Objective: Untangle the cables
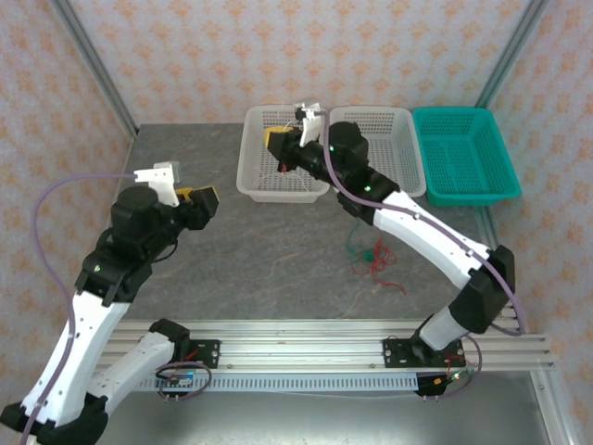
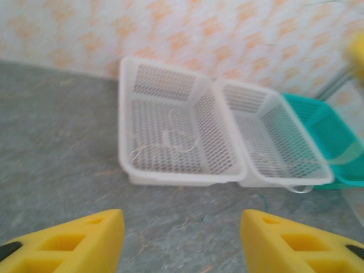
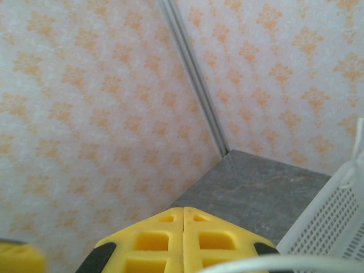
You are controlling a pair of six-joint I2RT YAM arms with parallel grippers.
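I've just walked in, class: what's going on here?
Two robot arms are untangling thin cables. The right gripper, shut, is over the left white basket, where a pale cable lies. The left gripper hangs open above the table. A red and green tangle lies on the table by the right arm.

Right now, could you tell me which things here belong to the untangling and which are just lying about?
For the job:
red-green tangle
pale cable, lying in the left white basket

Just lying about, it seems:
middle white basket
teal basket
purple arm cable
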